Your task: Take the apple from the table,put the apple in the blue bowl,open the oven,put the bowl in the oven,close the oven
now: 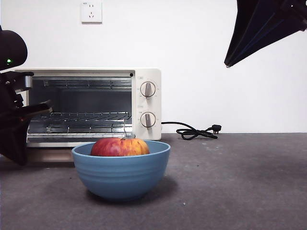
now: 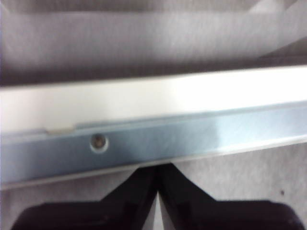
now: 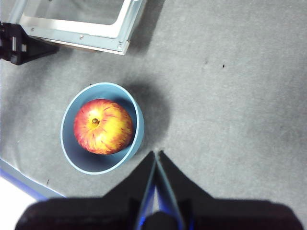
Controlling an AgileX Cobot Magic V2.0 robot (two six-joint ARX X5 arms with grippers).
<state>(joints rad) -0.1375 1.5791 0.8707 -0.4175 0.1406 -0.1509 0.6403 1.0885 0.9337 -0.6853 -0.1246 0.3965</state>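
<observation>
The red and yellow apple [image 1: 120, 147] [image 3: 103, 126] lies inside the blue bowl [image 1: 120, 176] [image 3: 67, 149], which stands on the table [image 1: 240, 182] in front of the oven [image 1: 146, 103]. The oven door [image 3: 76, 21] lies folded down flat, and the wire racks inside show. My left gripper [image 2: 157, 170] sits shut at the door's metal front edge [image 2: 153, 139], at the left of the front view [image 1: 29, 112]; I see nothing between its jaws. My right gripper [image 3: 157, 155] hovers high above the table beside the bowl, shut and empty, a dark shape at top right [image 1: 259, 28].
A black power cord [image 1: 196, 132] trails on the table to the right of the oven by the white wall. A wall socket [image 1: 91, 12] sits above the oven. The table's blue-taped edge [image 3: 24, 182] runs near the bowl.
</observation>
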